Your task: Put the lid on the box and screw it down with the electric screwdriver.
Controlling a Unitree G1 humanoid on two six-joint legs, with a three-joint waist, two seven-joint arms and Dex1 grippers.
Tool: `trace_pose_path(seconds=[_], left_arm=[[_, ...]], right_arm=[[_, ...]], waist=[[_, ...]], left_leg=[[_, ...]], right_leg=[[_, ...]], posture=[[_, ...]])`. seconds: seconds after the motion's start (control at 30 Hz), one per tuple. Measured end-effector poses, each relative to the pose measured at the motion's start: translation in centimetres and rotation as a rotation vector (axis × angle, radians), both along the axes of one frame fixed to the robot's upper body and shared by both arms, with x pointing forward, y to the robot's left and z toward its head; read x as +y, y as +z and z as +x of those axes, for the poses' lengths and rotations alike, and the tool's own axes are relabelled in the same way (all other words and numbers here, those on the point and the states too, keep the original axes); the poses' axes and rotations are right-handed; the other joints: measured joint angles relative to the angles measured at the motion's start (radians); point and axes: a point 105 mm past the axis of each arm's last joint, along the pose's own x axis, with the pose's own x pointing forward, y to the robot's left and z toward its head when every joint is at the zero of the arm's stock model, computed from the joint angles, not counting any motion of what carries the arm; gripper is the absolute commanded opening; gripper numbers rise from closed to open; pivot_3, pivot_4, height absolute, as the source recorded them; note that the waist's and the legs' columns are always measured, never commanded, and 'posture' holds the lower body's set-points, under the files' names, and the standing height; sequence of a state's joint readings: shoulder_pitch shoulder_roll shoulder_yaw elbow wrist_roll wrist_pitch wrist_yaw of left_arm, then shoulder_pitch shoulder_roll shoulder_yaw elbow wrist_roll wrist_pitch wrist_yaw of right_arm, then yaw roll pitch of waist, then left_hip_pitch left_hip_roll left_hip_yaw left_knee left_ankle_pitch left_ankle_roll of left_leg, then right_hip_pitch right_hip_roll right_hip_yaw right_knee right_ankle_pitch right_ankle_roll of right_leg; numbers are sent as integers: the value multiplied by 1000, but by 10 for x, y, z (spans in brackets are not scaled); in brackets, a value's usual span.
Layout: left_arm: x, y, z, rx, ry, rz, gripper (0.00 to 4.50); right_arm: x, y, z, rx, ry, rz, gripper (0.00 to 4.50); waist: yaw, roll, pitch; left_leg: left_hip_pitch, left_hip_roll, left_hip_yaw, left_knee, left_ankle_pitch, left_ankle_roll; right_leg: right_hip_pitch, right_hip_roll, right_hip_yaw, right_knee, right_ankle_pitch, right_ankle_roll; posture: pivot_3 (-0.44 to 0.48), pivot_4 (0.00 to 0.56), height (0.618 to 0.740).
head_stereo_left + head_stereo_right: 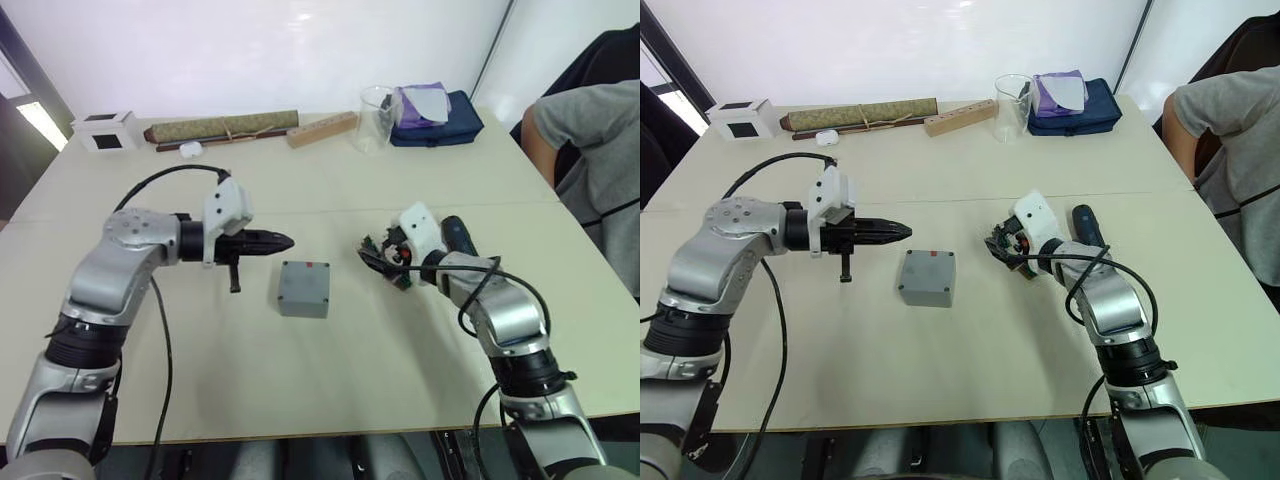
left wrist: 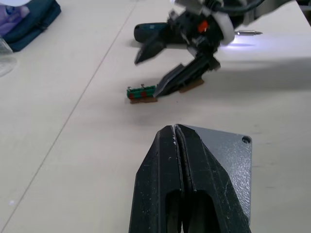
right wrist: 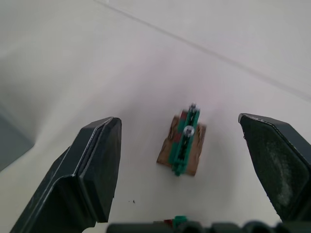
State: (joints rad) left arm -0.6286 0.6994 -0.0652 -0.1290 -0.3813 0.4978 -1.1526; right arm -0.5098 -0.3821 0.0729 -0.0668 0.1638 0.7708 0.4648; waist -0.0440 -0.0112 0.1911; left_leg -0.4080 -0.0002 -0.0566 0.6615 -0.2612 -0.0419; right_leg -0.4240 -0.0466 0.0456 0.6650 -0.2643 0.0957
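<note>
The lid (image 1: pixel 304 288) is apparently sitting on the box, left gripper (image 1: pixel 285 241) hovering pressed together, right gripper (image 3: pixel 192 160) spreading over a circuit board (image 3: pixel 183 141).

Electric screwdriver (image 1: pixel 1086 224) mostly hidden behind right arm; box (image 3: pixel 12 141) in full view.

Clutter lying along the table's (image 1: pixel 330 380) far edge

A white box (image 1: pixel 105 130), rolled mat (image 1: pixel 222 127), wooden block (image 1: pixel 322 129), clear beaker (image 1: pixel 374 117) and navy pouch (image 1: pixel 445 120) are sitting there; 1 person's sleeve (image 1: pixel 590 115) is showing.
</note>
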Motion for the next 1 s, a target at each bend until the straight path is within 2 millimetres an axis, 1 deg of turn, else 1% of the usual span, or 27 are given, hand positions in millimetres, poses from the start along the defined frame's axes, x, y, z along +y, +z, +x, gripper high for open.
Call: trace_pose_path(seconds=[0.17,0.37,0.43,0.47,0.57,0.6,0.63,0.67,0.7,0.73,0.77,0.8,1.0], left_arm=[[-3,0,0,3,2,-6,0],[-4,2,-1,-7,5,-8,0],[-5,2,-1,-9,5,-8,0],[-4,2,-1,-9,6,-8,0],[-5,2,-1,-10,9,-9,0],[-5,2,0,-11,11,-10,0],[-5,2,0,-11,12,-10,0],[-5,2,0,-11,13,-10,0],[-5,2,0,-11,13,-11,0],[-5,2,0,-12,14,-11,0],[-5,2,0,-12,14,-11,0],[-5,2,0,-12,15,-11,0],[-5,2,1,-12,21,-12,0]], right_arm=[[1,5,11,7,-40,58,4063],[0,2,12,20,-52,62,4063],[0,1,12,22,-51,65,3669],[0,1,12,24,-51,65,3366],[0,0,12,25,-49,65,2642],[1,0,12,26,-46,65,2155],[1,0,12,27,-45,66,1854],[1,0,12,28,-44,65,1327],[1,0,12,29,-44,65,1014],[1,0,12,31,-43,65,467],[1,-1,11,34,-42,65,117],[2,-1,11,36,-41,64,51],[3,-1,11,53,-39,70,51]], waist=[[0,0,0],[0,0,0],[0,0,0],[0,0,0],[0,0,0],[0,0,0],[0,0,0],[0,0,0],[0,0,0],[0,0,0],[0,0,0],[0,0,0],[0,0,0]], left_leg=[[0,0,0,0,0,0],[0,0,0,0,0,0],[0,0,0,0,0,0],[0,0,0,0,0,0],[0,0,0,0,0,0],[0,0,0,0,0,0],[0,0,0,0,0,0],[0,0,0,0,0,0],[0,0,0,0,0,0],[0,0,0,0,0,0],[0,0,0,0,0,0],[0,0,0,0,0,0],[0,0,0,0,0,0]], right_leg=[[0,0,0,0,0,0],[0,0,0,0,0,0],[0,0,0,0,0,0],[0,0,0,0,0,0],[0,0,0,0,0,0],[0,0,0,0,0,0],[0,0,0,0,0,0],[0,0,0,0,0,0],[0,0,0,0,0,0],[0,0,0,0,0,0],[0,0,0,0,0,0],[0,0,0,0,0,0],[0,0,0,0,0,0]], posture=[[0,150,736],[0,150,736],[0,150,736],[0,150,736],[0,150,736],[0,150,736],[0,150,736],[0,150,736],[0,150,736],[0,150,736],[0,150,736],[0,150,736],[0,150,736]])
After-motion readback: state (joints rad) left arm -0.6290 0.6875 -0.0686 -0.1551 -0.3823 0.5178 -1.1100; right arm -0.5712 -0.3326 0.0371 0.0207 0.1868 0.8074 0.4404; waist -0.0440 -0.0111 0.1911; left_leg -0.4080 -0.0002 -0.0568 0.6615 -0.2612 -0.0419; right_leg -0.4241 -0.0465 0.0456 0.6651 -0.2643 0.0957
